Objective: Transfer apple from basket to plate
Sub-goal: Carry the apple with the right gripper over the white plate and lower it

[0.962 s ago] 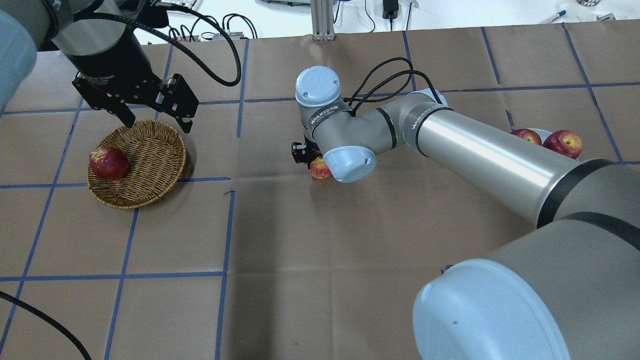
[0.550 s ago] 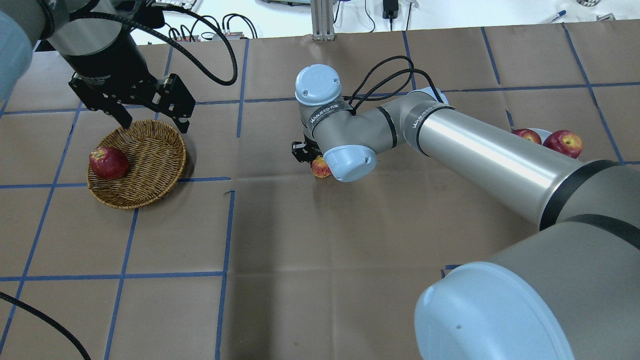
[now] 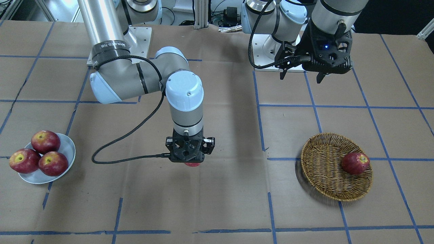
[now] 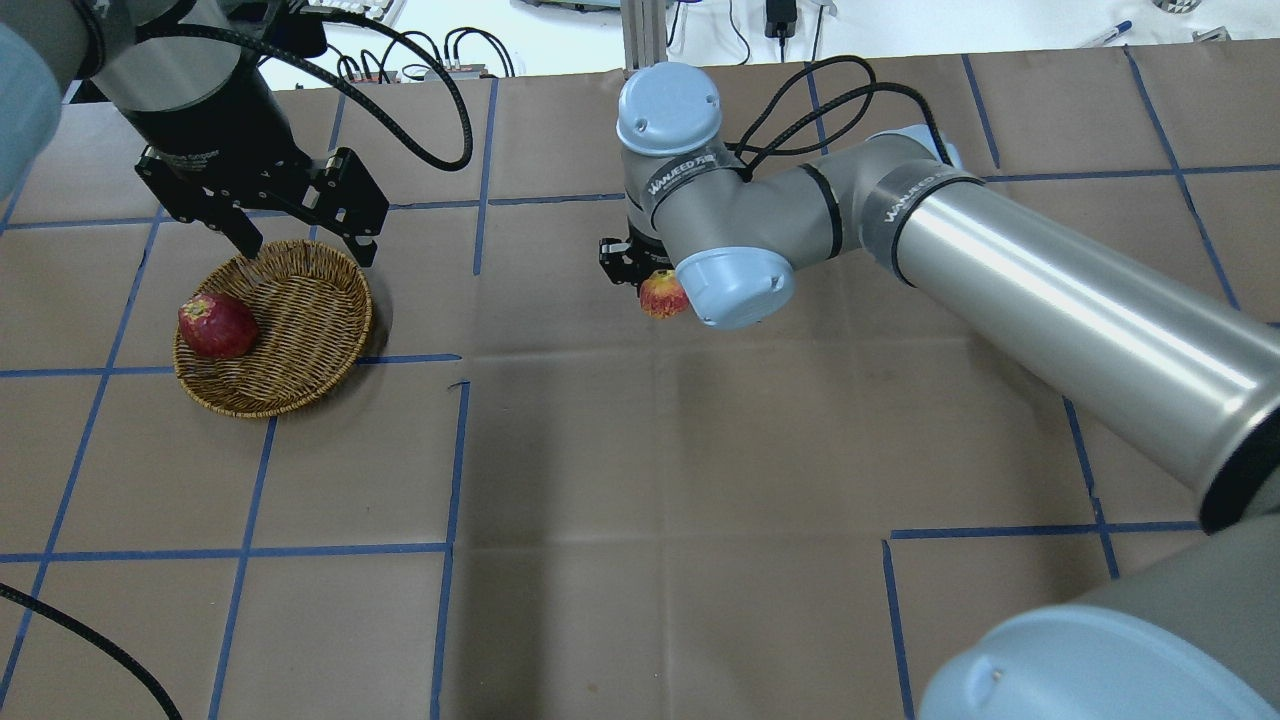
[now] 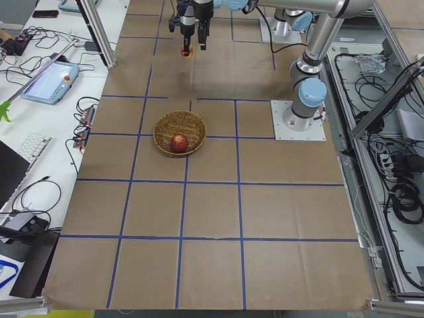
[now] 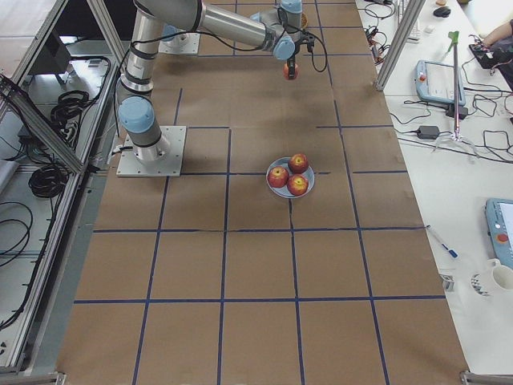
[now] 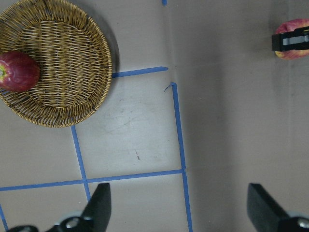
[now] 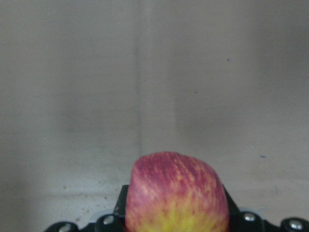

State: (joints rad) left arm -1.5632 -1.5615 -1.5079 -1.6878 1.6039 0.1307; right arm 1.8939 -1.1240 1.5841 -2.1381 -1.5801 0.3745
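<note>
The right gripper is pointing straight down and is squeezing the apple between its jaws. The jaws are pressing in on the two sides of the apple. Its streaky red and yellow skin is poking out just under them. From the right wrist camera, the apple is filling the space right between the jaws, with its yellow part nearest the camera. The apple is looking lifted a little off the table, which is covered in brown paper.

The plate is sitting well away to one side of these jaws. Three red apples are resting on it, bunched up and touching. The basket is sitting well away on the other side of the jaws.

The left gripper is hanging up high over the table behind the basket. Its jaws are spread wide and are holding nothing. One dark red apple is lying in the basket, leaning against the wall on the side away from the right gripper. From the left wrist camera, the basket is showing out ahead of the open jaws. Blue tape lines are crossing the paper between the two fingers.
</note>
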